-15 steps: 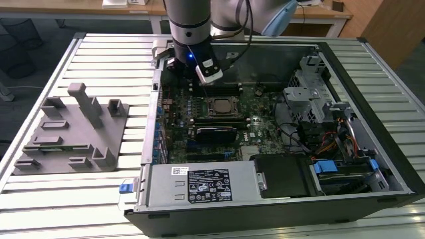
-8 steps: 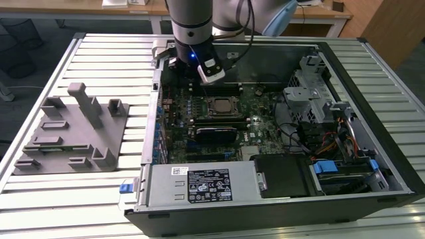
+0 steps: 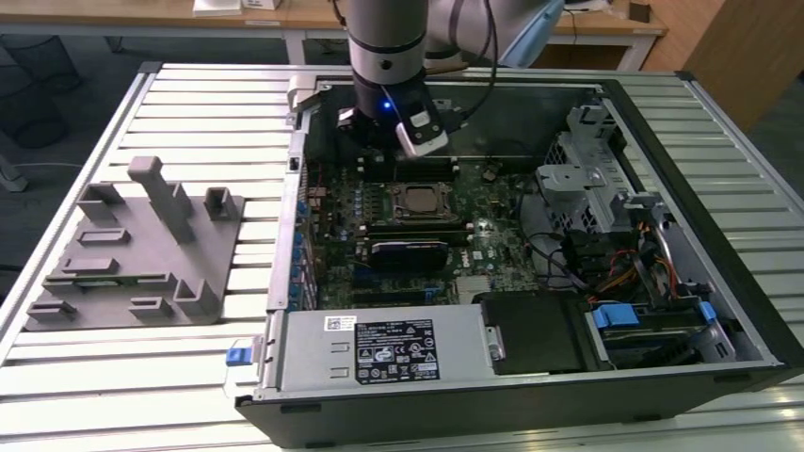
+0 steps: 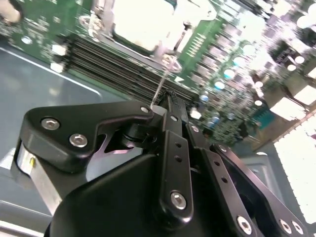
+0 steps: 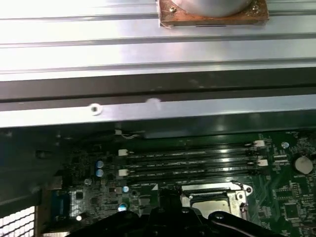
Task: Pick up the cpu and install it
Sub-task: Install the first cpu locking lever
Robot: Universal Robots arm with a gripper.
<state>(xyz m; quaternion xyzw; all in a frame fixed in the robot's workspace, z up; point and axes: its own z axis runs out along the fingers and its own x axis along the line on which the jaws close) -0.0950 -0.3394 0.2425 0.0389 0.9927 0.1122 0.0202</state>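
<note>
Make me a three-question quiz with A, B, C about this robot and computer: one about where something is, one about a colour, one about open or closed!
1. Where is the gripper?
A) above the circuit board inside the computer case
B) on the floor
C) by a window

2. What colour is the circuit board?
A) red
B) green
C) white

3. How is the computer case?
A) shut by a cover
B) open, insides showing
C) upside down

Answers:
1 A: the second wrist view looks past the gripper at the board and the cpu.
2 B: green shows between the parts.
3 B: the exterior view looks straight onto the parts inside.
</note>
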